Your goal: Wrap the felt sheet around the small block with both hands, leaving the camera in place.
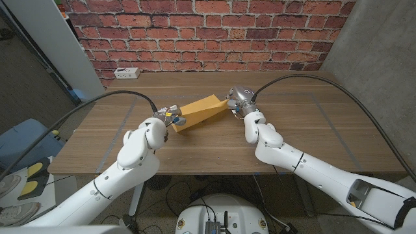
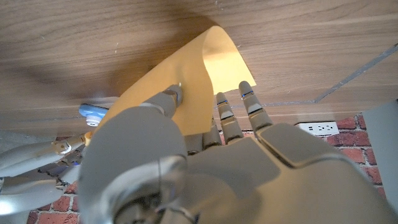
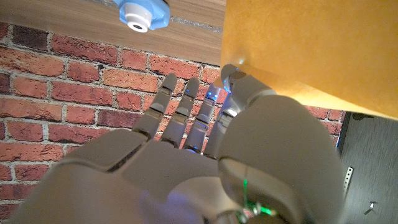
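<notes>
Both hands are gripping the felt sheet (image 1: 200,110) mid-table — left hand (image 1: 168,117) pinching its near-left end, right hand (image 1: 238,99) pinching the far-right edge, sheet lifting between them. Small block isn't discernible under it. Blue-white camera (image 3: 143,12) is sitting just beside the sheet — bare table (image 1: 312,130) lying open to the right.

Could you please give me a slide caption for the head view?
Both hands, left and right, hold the yellow felt sheet over the wooden table.

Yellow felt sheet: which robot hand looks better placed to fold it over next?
Probably the left robot hand: it holds the yellow felt sheet at its near end with an edge curling up, while the right robot hand pinches the far end.
</notes>
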Available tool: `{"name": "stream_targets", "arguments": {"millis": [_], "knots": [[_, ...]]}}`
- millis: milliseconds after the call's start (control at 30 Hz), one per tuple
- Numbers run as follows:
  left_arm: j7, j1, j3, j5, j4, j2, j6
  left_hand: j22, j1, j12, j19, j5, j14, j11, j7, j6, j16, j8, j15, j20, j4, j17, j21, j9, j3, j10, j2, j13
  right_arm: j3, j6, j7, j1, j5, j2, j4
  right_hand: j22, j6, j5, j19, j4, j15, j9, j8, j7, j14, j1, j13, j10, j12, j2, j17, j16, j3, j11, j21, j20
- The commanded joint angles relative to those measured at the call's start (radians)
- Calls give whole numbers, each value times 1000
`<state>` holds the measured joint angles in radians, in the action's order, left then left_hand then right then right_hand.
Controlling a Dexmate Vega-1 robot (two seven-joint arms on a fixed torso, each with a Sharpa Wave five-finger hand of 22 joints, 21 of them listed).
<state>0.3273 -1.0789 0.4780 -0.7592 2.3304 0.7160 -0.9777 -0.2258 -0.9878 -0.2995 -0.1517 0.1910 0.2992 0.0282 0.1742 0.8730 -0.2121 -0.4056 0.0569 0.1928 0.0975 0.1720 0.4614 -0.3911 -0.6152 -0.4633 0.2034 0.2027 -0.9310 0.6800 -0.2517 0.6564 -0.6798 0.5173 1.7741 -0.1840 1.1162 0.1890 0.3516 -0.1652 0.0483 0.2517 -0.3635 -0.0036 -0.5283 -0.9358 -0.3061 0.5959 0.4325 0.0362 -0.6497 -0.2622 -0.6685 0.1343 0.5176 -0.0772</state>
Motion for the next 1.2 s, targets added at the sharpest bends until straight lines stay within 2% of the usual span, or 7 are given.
{"name": "stream_targets", "arguments": {"millis": [33,233,500,667,800,900,1200], "knots": [[-181,-43,-124,357,35,20,-28,-4,-4,-2,-10,6,32,7,2,11,-1,-12,8,1,-3,1,18,-18,-11,-21,-3,2,-14,-43,32,-49,-8,-21,-31,-4,48,7,-1,15,149,-1,0,39,3,13,-2,-27,-10,1,0,6,10,1,0,-1],[-249,-105,-271,629,6,-40,42,-8,4,0,-63,14,103,52,16,2,-7,-23,28,-4,-9,-1,56,-60,-35,-54,-5,6,-40,-13,83,-82,-46,-31,-38,-4,55,9,-3,11,149,2,-6,43,3,13,-2,-30,-13,-3,7,12,3,-2,-1,-2],[-348,-144,-372,894,-19,-84,69,-10,16,2,-101,26,155,78,24,-7,-9,-40,43,-1,-24,1,84,-97,-65,-79,-2,8,-58,21,187,-128,-66,-29,-25,-3,64,9,-7,4,149,9,-17,54,7,11,-1,-29,-17,-9,19,25,-14,0,-3,-2],[-456,-163,-406,1004,-16,-110,56,-11,26,5,-128,36,183,95,29,-8,-8,-60,52,0,-32,2,105,-126,-82,-98,-8,10,-73,-11,238,-161,-63,-28,-36,-3,57,7,-8,8,147,11,-18,50,4,20,0,-29,-20,-12,25,28,-23,-7,-4,-3],[-541,-171,-418,1060,-5,-110,40,-12,33,4,-147,44,201,98,31,-3,-7,-79,53,-2,-31,2,120,-149,-93,-118,-14,11,-80,-43,259,-182,-58,-39,-53,-3,55,5,-7,10,147,8,-16,47,4,24,-1,-30,-21,-11,21,25,-21,-8,-4,-2],[-549,-176,-440,1130,-9,-101,50,-12,40,5,-166,52,222,100,31,4,-5,-99,51,-5,-24,0,135,-172,-102,-136,-23,11,-99,-45,308,-217,-70,-51,-67,-3,57,5,-6,8,147,8,-18,47,4,24,-2,-29,-22,-12,24,28,-27,-6,-4,-2],[-555,-152,-420,1262,-11,9,93,-12,48,12,-161,60,222,98,31,8,4,-117,52,-8,-19,0,140,-195,-109,-138,-25,12,-126,15,444,-263,-124,-39,-46,-2,62,3,-7,6,149,12,-25,56,5,25,-3,-28,-23,-13,28,31,-37,-1,-5,0]]}}
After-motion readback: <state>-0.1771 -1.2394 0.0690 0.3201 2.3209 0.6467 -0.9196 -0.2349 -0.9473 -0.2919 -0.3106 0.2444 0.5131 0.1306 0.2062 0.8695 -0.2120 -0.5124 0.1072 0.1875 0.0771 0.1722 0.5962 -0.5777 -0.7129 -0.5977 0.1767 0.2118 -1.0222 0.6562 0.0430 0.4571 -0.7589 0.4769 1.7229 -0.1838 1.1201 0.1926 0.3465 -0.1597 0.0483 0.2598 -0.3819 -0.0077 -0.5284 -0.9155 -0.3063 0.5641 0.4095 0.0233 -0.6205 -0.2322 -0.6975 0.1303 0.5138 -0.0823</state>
